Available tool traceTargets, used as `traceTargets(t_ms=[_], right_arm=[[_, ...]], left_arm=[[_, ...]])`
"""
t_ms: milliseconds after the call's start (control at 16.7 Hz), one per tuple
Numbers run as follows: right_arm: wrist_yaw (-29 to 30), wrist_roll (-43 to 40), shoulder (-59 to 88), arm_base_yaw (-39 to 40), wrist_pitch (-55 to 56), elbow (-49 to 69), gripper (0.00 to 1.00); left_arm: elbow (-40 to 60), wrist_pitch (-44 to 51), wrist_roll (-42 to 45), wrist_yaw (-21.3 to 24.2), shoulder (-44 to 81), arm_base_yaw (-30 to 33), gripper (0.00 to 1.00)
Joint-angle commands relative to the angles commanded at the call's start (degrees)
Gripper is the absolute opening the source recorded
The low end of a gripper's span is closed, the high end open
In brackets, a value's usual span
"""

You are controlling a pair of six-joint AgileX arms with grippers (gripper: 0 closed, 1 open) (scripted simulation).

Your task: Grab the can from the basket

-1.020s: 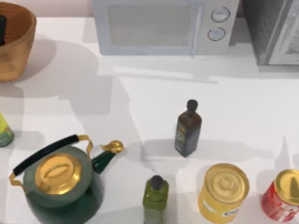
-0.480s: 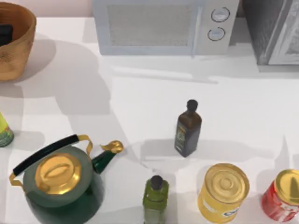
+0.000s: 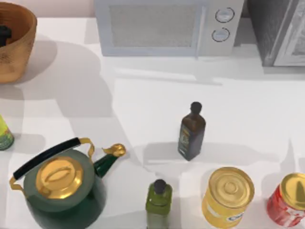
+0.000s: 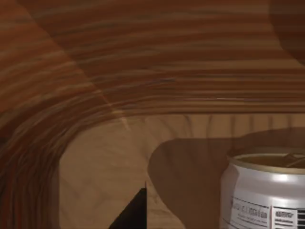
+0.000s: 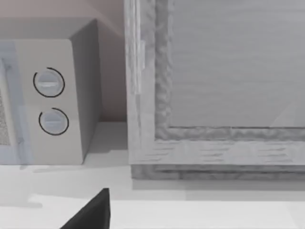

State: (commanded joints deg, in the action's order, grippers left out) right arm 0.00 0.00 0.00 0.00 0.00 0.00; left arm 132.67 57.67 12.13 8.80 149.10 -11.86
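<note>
Left pincer [image 3: 4, 34] inside basket [image 3: 21, 47]; its opening: cannot tell.
One can [image 4: 264, 191] stands just beside it; two big cans, two bottles elsewhere.

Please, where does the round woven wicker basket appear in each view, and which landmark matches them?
Top view: round woven wicker basket at the far left corner, left pincer inside it.
Left wrist view: its orange-brown inner wall surrounds a small gold-topped can.
Right wrist view: faces the white microwave instead.
Landmark: that microwave, in top and right wrist views.
</note>
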Motion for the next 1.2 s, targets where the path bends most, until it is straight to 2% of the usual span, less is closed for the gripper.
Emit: traceTargets(t_ms=[420,1020,1200], right_arm=[[0.0,0.0,0.0,0.0,0.0,0.0,1.0],[0.0,0.0,0.0,0.0,0.0,0.0,1.0],[0.0,0.0,0.0,0.0,0.0,0.0,1.0]], left_arm=[[0.0,0.0,0.0,0.0,0.0,0.0,0.02],[0.8,0.1,0.2,-0.1,-1.6,-0.2,0.0],[-2.6,-2.3,-0.7,-1.0,-5.1,-0.6,0.0]])
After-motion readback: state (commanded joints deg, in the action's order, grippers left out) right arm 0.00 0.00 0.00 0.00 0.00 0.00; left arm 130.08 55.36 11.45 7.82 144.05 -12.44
